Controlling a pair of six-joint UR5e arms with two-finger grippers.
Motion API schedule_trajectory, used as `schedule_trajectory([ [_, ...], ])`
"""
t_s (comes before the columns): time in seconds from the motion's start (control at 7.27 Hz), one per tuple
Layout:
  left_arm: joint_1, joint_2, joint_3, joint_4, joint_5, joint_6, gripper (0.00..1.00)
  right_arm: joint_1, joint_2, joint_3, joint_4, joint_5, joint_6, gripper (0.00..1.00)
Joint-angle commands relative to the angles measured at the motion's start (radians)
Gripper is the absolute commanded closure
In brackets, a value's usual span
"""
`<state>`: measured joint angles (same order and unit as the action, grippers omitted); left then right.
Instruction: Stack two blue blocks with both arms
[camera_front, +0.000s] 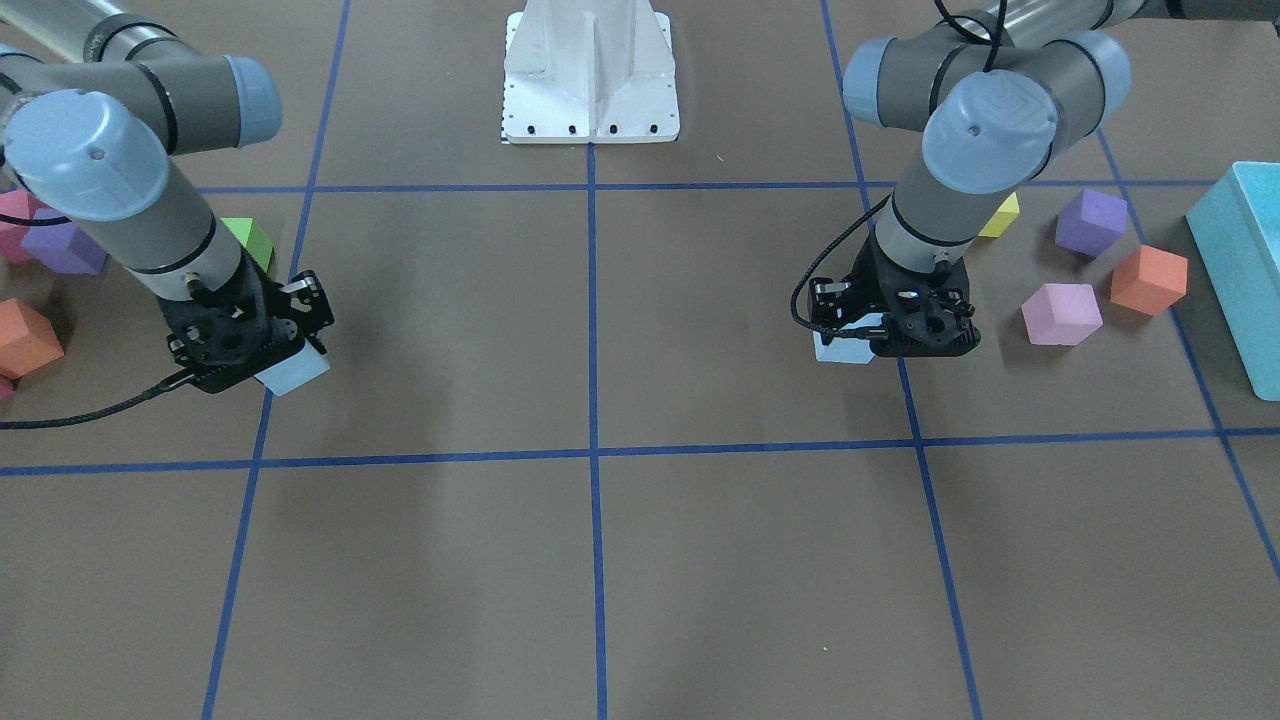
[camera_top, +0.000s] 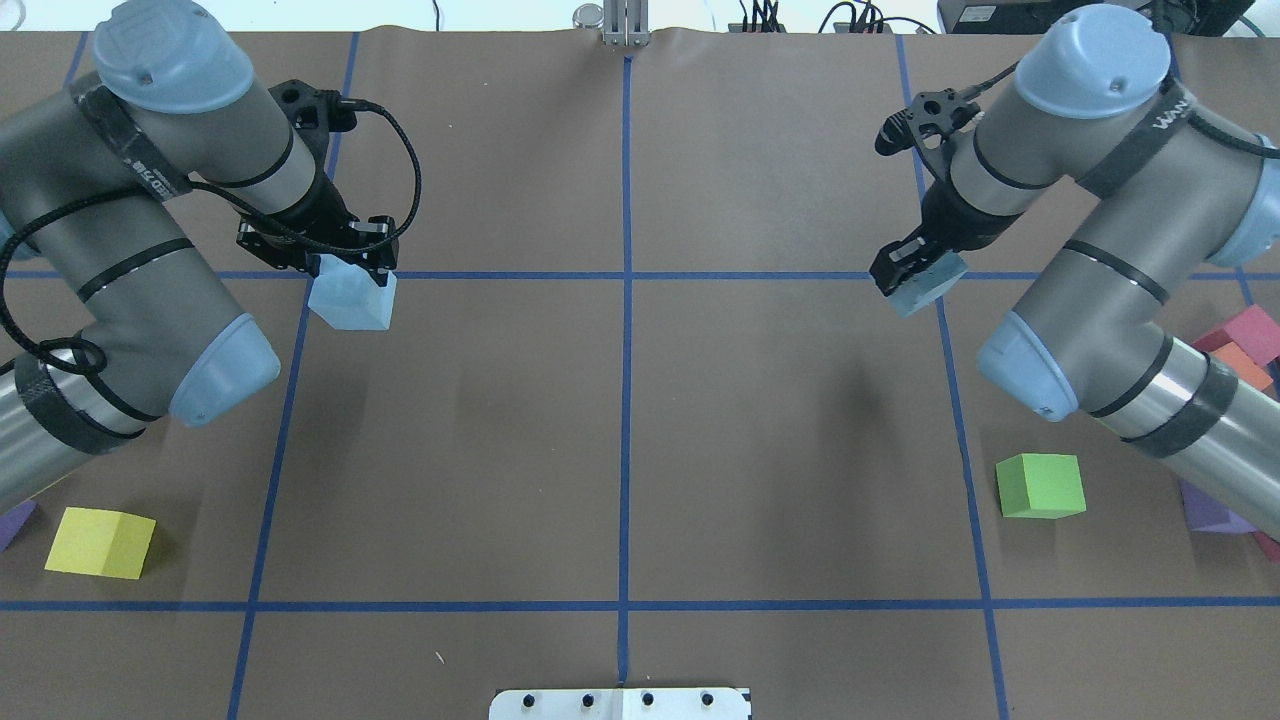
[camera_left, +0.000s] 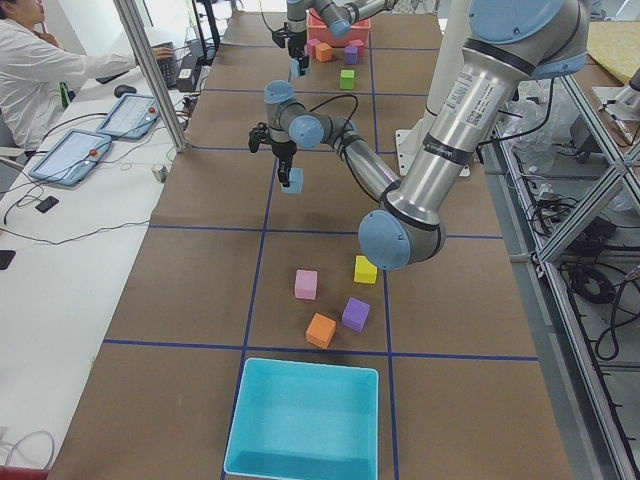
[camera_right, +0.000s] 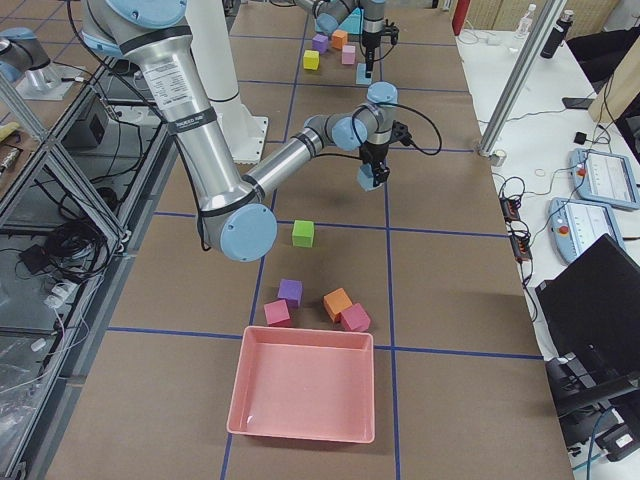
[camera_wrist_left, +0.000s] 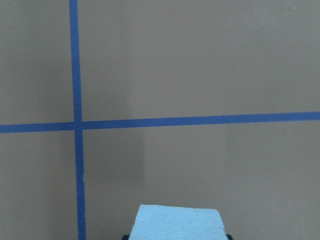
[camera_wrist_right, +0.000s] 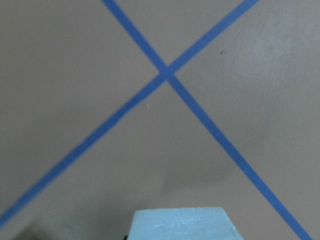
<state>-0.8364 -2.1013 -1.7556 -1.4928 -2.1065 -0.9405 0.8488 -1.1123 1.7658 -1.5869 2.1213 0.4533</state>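
— Where do the two blocks sit?
— The left hand (camera_top: 352, 272) is closed on the first blue block (camera_top: 350, 305), pinching its top. It holds the block up off the brown surface (camera_top: 480, 450), on the left side.
— And the other one?
— The right hand (camera_top: 912, 278) is clamped on the second blue block (camera_top: 930, 288), which hangs tilted, also clear of the surface, on the right. The blocks are well apart, with the middle tape line (camera_top: 626, 400) between them.
— Anything else?
— A yellow cube (camera_top: 100, 542) lies near the left arm and a green cube (camera_top: 1040, 486) near the right.
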Motion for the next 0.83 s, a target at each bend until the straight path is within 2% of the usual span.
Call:
schedule_trajectory([
  [0.0,0.0,-0.038,0.008,0.006,-0.001,-0.104,0.37,-0.089,0.115,-0.008,0.001,-0.059,0.267,0.34],
  [0.14,-0.001,-0.051,0.008,0.031,-0.016,-0.107,0.37,-0.147,0.173,-0.04,0.001,-0.146,0.397,0.34],
  [0.28,-0.001,-0.052,0.008,0.037,-0.02,-0.106,0.37,-0.201,0.254,-0.118,0.002,-0.211,0.476,0.34],
  [0.55,-0.007,-0.051,0.008,0.037,-0.021,-0.106,0.37,-0.263,0.325,-0.189,0.019,-0.279,0.62,0.34],
  [0.69,-0.018,-0.049,0.008,0.037,-0.023,-0.106,0.37,-0.286,0.324,-0.222,0.086,-0.285,0.681,0.34],
])
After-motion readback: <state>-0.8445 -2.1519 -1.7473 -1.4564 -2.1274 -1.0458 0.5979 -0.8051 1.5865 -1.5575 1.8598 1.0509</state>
